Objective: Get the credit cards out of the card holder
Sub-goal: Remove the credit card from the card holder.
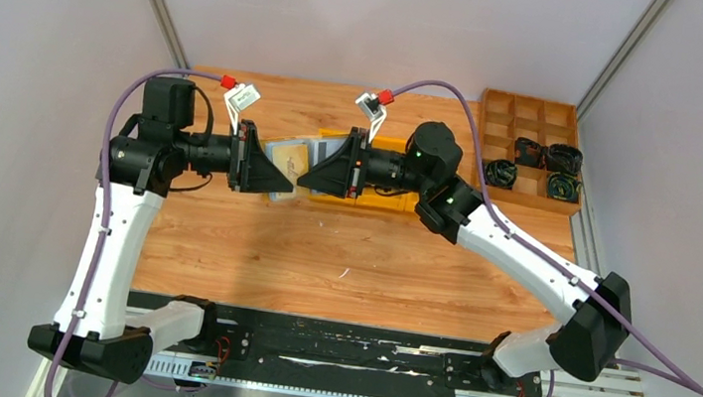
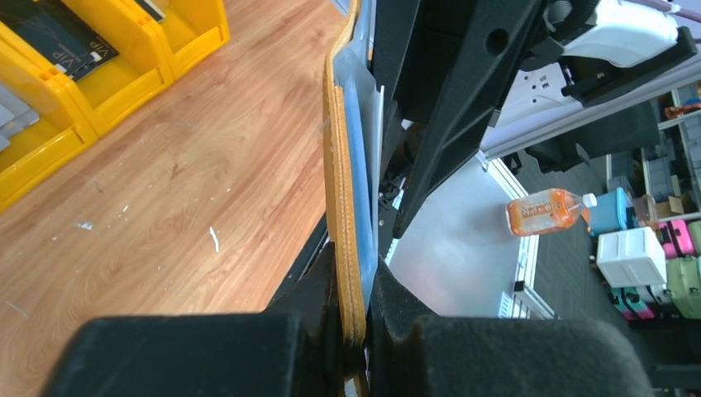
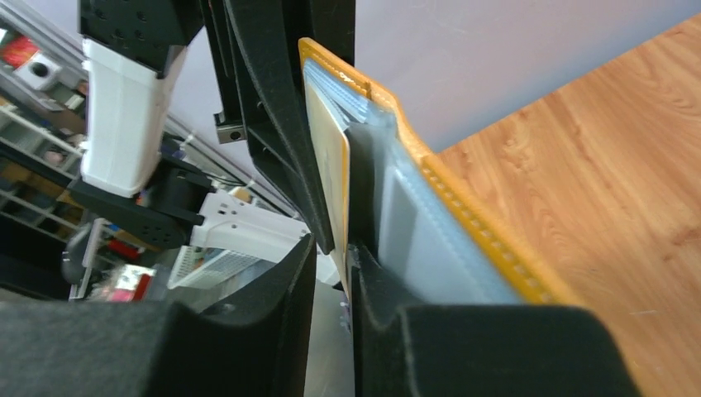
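Two grippers meet on the small mustard-yellow folding card holder (image 2: 343, 207), which hangs in the air above the middle of the wooden table (image 1: 322, 245). The left gripper (image 2: 364, 289) is clamped on the holder's stitched edge. The right gripper (image 3: 335, 256) is closing on a thin cream-faced card (image 3: 327, 157) standing in its clear pockets (image 3: 430, 240). The card's long axis runs front to back, but freeing it likely means drawing it rightward, away from the left arm.

- left arm (image 1: 108, 241): white shells, black joints, purple cable (image 1: 114, 122);
- right arm (image 1: 521, 253): same colours, green lights (image 1: 417, 150) on its joints;
- left gripper (image 1: 279, 187), right gripper (image 1: 310, 180): black, wedge-shaped
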